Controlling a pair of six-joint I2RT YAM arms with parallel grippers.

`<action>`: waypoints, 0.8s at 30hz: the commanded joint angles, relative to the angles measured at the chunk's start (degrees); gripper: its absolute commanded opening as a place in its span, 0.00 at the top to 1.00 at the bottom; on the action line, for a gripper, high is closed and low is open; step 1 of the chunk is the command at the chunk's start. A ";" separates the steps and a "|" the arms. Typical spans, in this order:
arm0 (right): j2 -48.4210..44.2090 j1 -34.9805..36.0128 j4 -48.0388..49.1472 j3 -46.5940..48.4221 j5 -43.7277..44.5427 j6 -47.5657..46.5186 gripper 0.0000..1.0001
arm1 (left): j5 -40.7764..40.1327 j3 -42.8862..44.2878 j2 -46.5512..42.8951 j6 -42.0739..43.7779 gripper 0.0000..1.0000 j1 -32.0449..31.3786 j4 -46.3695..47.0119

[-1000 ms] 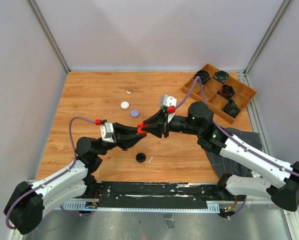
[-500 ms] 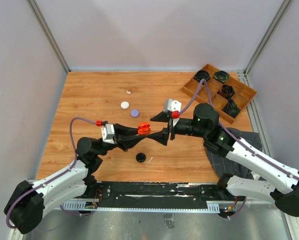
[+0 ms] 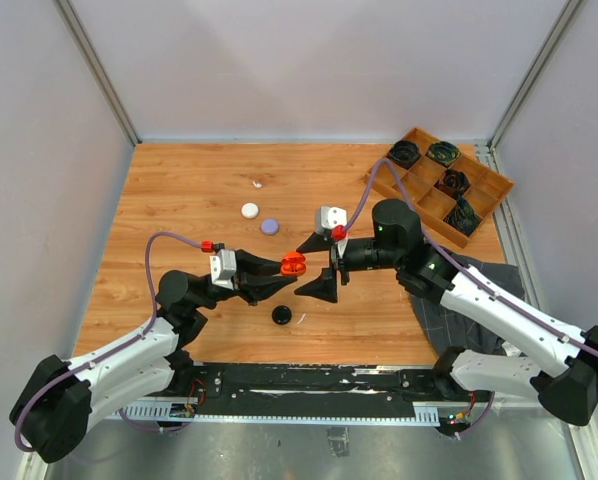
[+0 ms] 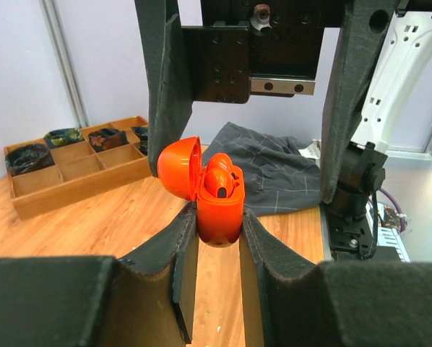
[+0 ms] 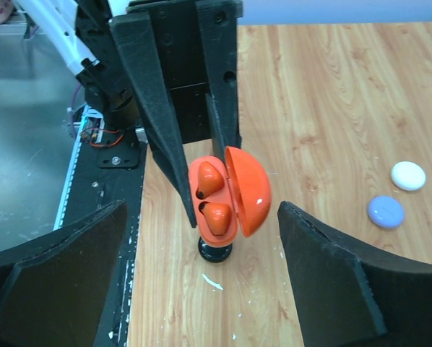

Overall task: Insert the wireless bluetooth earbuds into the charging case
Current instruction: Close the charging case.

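Over wood tabletop (image 3: 179,190), left gripper (image 4: 217,230) pinches the probably light, slick orange plastic clamshell case (image 5: 229,194) by its lower flanks; right gripper (image 3: 304,270) gapes empty.

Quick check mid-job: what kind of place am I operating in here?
Likely an enclosed lab test cell: plain grey wall panels box in a wooden tabletop, two arms are bolted at its near edge, and a wooden compartment tray sits in the far right corner.

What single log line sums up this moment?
left gripper: shut on charging case | lid: open | earbuds: both seated | right gripper: open astride case, not touching
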 commanded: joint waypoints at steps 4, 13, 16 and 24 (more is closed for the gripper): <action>1.68 -0.64 -1.09 2.57 -7.48 -0.67 0.15 | -1.54 1.66 0.39 -0.34 1.00 -0.09 0.95; -0.85 -0.63 -1.75 1.79 -4.23 -1.92 0.16 | -9.02 3.68 0.69 -0.19 1.00 -0.09 -10.42; -2.19 -0.65 -1.79 0.89 0.80 -1.91 0.15 | -11.83 4.92 0.61 -1.44 1.00 -0.09 -15.59; -6.06 -0.65 0.45 -4.57 18.93 -0.80 0.10 | -23.61 9.30 -0.91 -9.54 1.00 -0.09 -42.66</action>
